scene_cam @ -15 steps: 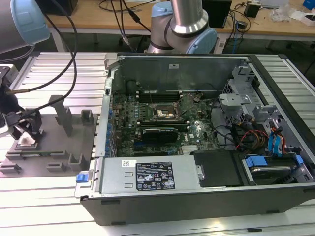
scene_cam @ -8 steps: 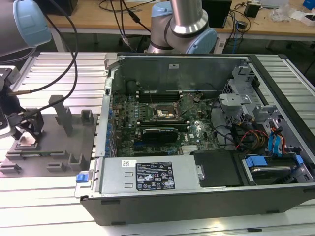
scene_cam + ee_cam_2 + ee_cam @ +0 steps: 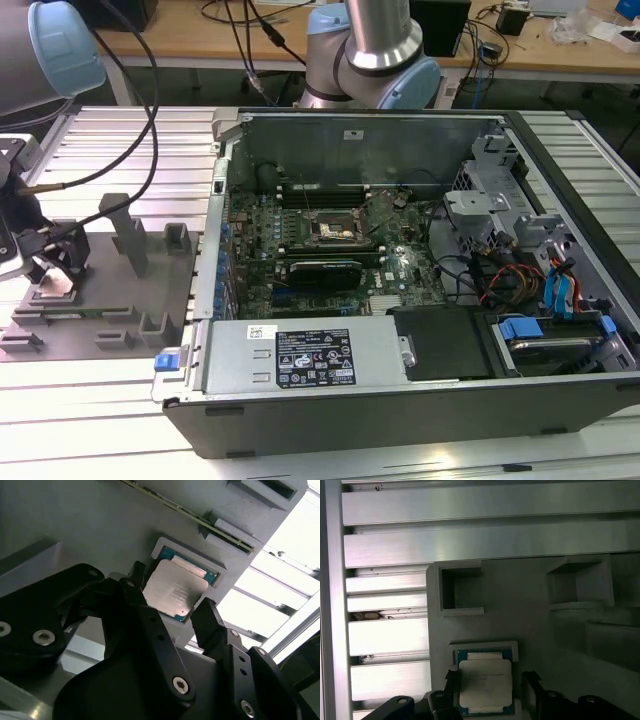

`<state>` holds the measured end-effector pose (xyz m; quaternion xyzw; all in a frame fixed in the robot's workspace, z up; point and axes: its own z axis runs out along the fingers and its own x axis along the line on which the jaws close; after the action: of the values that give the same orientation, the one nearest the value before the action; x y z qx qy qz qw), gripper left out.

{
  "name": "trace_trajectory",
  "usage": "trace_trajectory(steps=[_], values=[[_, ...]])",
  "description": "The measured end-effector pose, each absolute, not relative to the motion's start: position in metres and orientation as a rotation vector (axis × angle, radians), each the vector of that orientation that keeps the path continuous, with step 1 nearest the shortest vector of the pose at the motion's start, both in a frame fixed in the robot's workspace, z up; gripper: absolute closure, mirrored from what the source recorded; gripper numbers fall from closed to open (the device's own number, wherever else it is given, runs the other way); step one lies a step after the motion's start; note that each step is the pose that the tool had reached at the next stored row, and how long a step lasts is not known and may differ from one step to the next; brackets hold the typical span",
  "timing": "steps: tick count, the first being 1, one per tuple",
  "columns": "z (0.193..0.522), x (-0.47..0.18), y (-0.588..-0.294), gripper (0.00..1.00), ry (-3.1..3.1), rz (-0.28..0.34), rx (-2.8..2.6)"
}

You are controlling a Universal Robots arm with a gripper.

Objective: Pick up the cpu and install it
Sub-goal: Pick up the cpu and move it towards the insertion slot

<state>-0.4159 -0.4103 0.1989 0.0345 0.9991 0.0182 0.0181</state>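
One cpu [image 3: 176,591], silvery-grey side up, lies flat in a shallow square recess [image 3: 484,645] of a grey fixture plate [image 3: 125,295]. A thin band of its board shows around the metal top in both wrist views. We see nothing lifting it: it lies level within the recess, and no part of it is tilted or raised.

The gripper [image 3: 489,692] hangs directly over the chip with its claw partly open. Its two black fingers [image 3: 209,622] stand one on each side of the cpu, close to opposite edges. In the first wrist view a narrow gap separates each fingertip from the chip, so we judge that the claw holds nothing. Whether the tips have come down to the level of the plate we cannot tell.

In the exterior view the fixture plate rests on a ribbed aluminium table [image 3: 130,135], at the exterior view's left. Beside it, toward the exterior view's right, an opened computer case [image 3: 400,400] lies on its side. Inside the case lies the motherboard [image 3: 395,270], and on it the square socket [image 3: 335,229], well apart from the cpu. We cannot make out from here whether the socket's frame is raised.

As to progress, we judge the task to be at its very beginning. The claw is placed for the pick, but the grasp is not made, the chip has not left its recess, and the whole of the installation remains undone.
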Motion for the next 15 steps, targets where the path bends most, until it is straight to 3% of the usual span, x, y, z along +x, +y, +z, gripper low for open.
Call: trace_trajectory(steps=[2,15], values=[[0.1988,-0.4160,-0.4103,0.26,3.103,0.057,0.107],[0.1898,-0.4160,-0.4103,0.26,3.106,0.051,0.034]])
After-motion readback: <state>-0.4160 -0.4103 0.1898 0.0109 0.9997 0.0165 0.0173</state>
